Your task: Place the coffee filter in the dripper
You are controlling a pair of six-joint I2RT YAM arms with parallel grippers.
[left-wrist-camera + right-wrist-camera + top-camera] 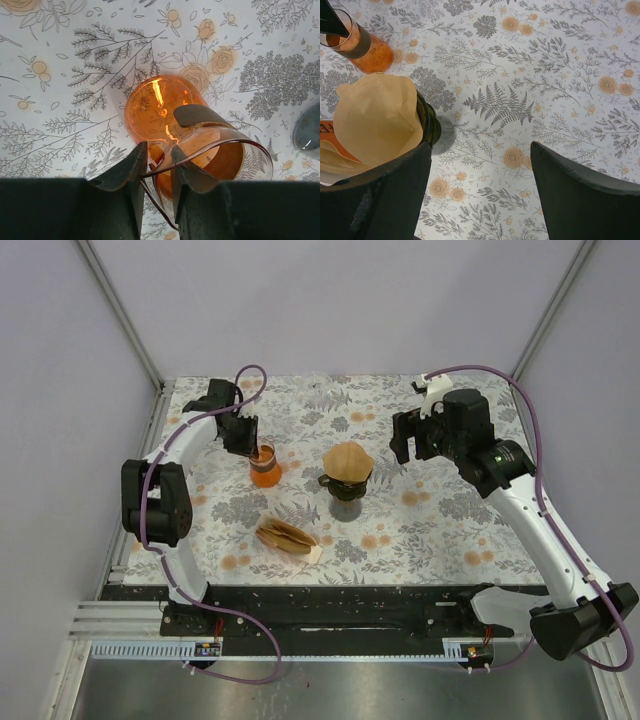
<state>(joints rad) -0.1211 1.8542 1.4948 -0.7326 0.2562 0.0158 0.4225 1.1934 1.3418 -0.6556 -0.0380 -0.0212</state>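
The brown paper coffee filter (pixel 347 460) sits open in the dark olive-green dripper (pixel 346 490) on its round base at the table's middle. In the right wrist view the filter (pixel 376 119) fills the dripper (pixel 429 125) at the left edge. My right gripper (pixel 406 445) is open and empty, just right of the dripper, above bare cloth (pixel 480 165). My left gripper (pixel 250 443) is shut on the rim of the glass flask (pixel 264 466) with orange liquid. In the left wrist view its fingers pinch the flask's (pixel 160 107) rim (pixel 159 162).
A stack of spare brown filters (pixel 287 535) lies near the table's front, left of the dripper, and its edge shows in the right wrist view (pixel 329 152). The flask (pixel 362 42) stands left of the dripper. A floral cloth (pixel 440 520) covers the table.
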